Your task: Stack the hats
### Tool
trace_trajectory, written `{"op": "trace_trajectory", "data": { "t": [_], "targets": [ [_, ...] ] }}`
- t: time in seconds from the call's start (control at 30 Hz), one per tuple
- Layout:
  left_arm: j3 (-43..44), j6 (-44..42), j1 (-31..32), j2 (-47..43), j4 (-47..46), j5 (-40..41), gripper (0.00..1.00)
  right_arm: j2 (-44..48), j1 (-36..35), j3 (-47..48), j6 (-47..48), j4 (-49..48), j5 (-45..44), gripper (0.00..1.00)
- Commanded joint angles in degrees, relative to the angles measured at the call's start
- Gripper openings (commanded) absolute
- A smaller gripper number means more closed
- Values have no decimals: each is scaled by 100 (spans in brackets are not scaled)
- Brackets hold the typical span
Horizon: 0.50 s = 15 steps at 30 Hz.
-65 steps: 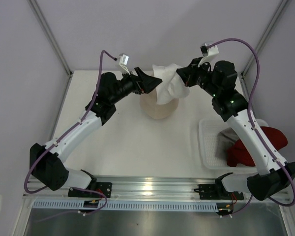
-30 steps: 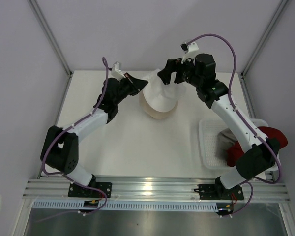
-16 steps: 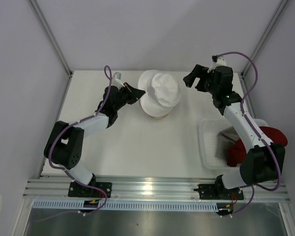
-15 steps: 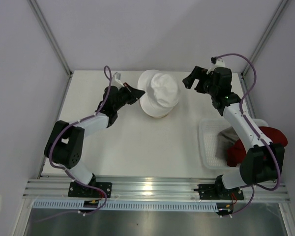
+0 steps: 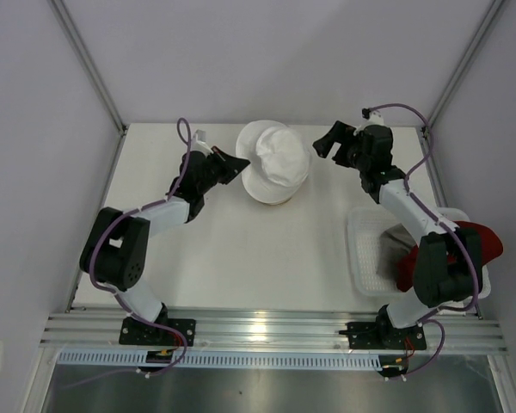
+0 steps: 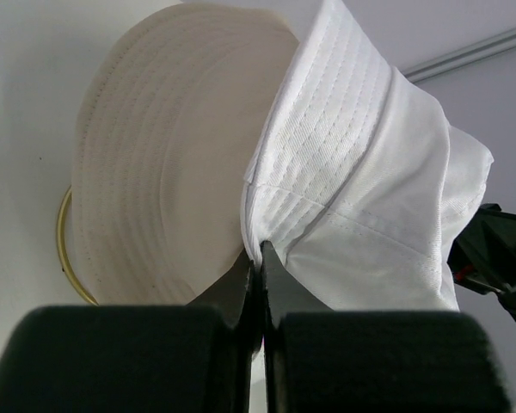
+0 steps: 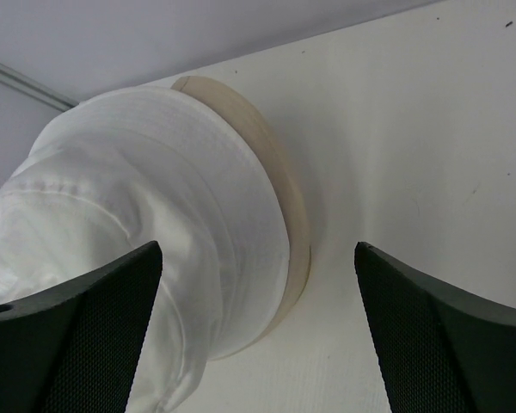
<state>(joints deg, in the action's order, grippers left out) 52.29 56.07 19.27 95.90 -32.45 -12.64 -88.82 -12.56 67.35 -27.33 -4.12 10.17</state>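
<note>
My left fingers (image 6: pixel 258 262) pinch the white hat (image 6: pixel 361 172) by its limp brim; right fingers (image 5: pixel 324 143) spread, empty. Light, floppy cloth: grip brims.

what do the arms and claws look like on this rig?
Left arm and right arm: white links, black joint housings, a purple cable looped along each. Left claw and right claw: black. The right claw's fingers are broad wedges with a fine mesh texture.

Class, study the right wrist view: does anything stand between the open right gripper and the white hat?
Nothing visible does: only bare table lies between the right gripper and the white hat.
</note>
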Motion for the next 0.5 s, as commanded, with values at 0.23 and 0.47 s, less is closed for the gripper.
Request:
{"op": "trace_trajectory", "data": {
  "t": [0.23, 0.47],
  "targets": [
    [343, -167, -99, 605, 1521, 157, 1, -961, 96, -64, -825, -1564, 441, 82],
    [413, -193, -107, 658, 1592, 122, 1, -1506, 87, -73, -1230, -2382, 916, 74]
  ]
}}
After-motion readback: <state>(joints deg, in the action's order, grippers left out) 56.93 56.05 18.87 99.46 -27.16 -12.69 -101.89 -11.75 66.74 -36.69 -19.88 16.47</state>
